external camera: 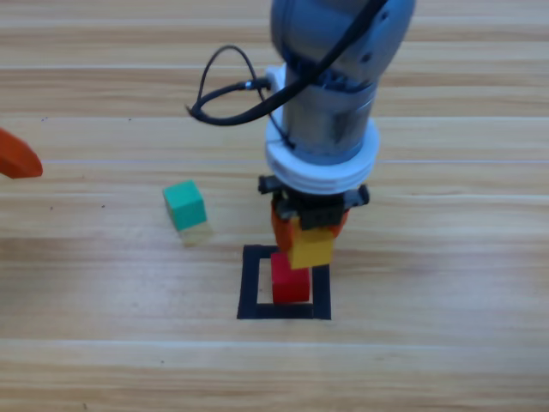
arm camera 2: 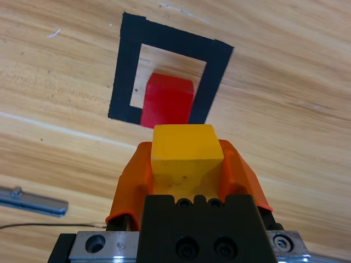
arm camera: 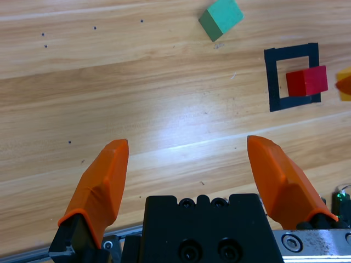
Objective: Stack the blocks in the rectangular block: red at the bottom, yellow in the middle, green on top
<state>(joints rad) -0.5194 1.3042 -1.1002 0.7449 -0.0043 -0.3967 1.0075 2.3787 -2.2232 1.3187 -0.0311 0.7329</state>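
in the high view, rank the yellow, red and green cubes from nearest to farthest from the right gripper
1. Yellow cube: clamped in the right gripper.
2. Red cube: just below, inside the tape square.
3. Green cube: off to the left, outside the square.

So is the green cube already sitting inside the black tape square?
No, the green cube lies on bare wood up and left of the black tape square, which holds only the red cube.

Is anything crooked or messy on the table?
Nothing is spilled or broken. The green cube sits turned at an angle, apart from the tape square. The red cube is inside the square, and the right gripper holds the yellow cube above it.
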